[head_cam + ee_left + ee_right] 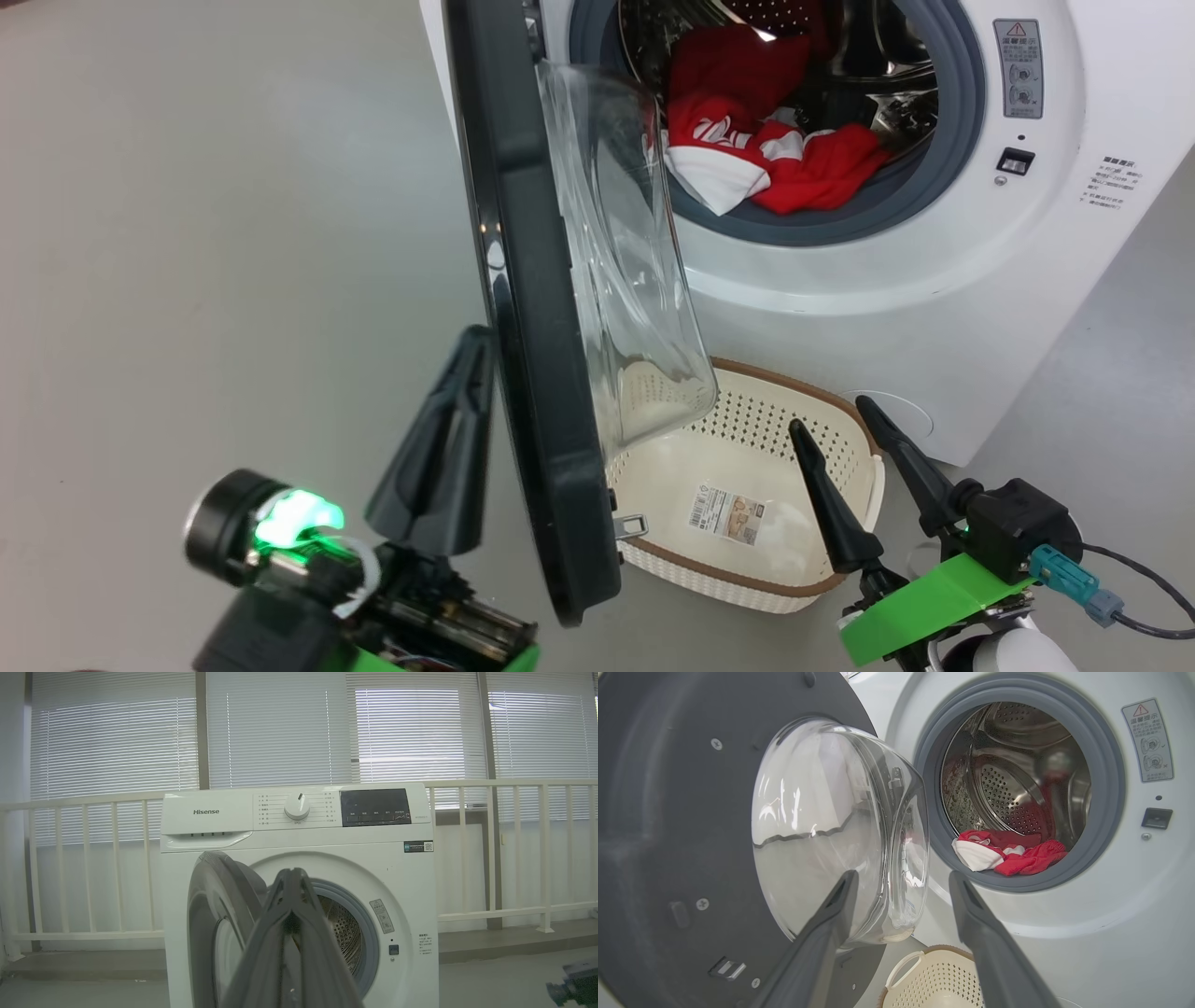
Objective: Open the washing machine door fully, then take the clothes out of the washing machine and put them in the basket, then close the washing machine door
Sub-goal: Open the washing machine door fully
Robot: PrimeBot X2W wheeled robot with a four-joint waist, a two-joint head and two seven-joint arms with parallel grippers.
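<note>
Steer your pressed-together left fingers (pixel 448 439) clear of the washing machine door (pixel 532 327), then bring them round its free edge to the inner side.

The head view reaches me bright and even, with pale glare streaks on the glass of the washing machine door (pixel 518 280) and a green lamp (pixel 294 521) blooming white. In the left wrist view, daylight burns through the blinds (pixel 275 732), and the left gripper (pixel 292 873) sits close and blurred. The right wrist view softens toward its left edge.
</note>
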